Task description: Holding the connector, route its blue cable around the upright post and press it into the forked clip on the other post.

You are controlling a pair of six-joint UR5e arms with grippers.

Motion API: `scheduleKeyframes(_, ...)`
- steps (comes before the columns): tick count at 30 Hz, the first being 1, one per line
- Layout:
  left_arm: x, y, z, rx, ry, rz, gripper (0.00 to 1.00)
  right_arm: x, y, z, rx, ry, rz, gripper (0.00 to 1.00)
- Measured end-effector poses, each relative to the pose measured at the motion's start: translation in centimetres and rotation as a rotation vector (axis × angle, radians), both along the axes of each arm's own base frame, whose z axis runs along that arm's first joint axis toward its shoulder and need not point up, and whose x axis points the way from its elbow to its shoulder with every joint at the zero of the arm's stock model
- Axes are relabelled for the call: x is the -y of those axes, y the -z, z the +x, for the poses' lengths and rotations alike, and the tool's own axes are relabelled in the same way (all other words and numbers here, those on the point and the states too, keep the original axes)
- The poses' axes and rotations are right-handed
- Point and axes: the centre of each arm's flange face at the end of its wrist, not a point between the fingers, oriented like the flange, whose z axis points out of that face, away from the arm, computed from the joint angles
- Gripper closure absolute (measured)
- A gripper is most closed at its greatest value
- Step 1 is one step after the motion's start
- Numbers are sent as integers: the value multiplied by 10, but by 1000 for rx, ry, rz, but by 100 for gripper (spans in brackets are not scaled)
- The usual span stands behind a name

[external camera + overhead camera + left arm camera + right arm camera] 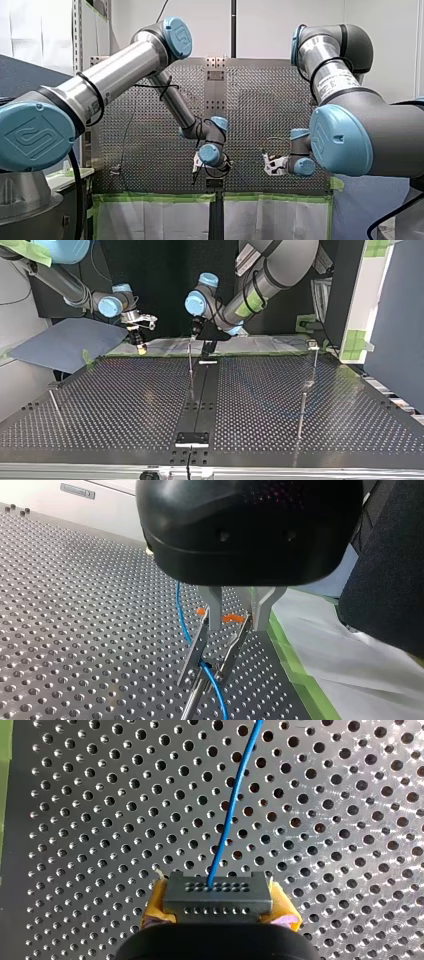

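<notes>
My right gripper (218,909), clamped on the grey block connector (217,892), could tear its thin blue cable (230,815) out if it snags.

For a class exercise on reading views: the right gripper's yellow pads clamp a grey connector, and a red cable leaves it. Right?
Not quite: the cable is blue, not red. The right wrist view shows it leaving the grey connector, which is clamped by the yellow pads of the right gripper.
</notes>
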Motion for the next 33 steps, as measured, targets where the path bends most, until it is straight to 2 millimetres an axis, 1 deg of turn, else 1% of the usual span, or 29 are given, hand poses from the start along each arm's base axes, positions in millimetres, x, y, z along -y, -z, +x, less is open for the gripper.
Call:
scheduleKeyframes(4, 1, -3, -3, 6, -7, 5, 0, 0, 0, 0, -1, 0, 1, 100)
scheduleKeyframes(8, 0, -16, -13, 33, -22, -4, 0, -1, 1, 0, -3, 0, 8, 100)
scheduleKeyframes(16, -3, -43, -29, 81, -47, -75, 0, -2, 1, 0, -4, -1, 13, 100)
scheduleKeyframes(25, -13, -72, -42, 122, -69, -187, 0, -2, 1, 0, -4, -4, 14, 100)
scheduleKeyframes(33, -33, -96, -47, 173, -134, -266, 0, -2, 1, 0, -3, -9, 14, 100)
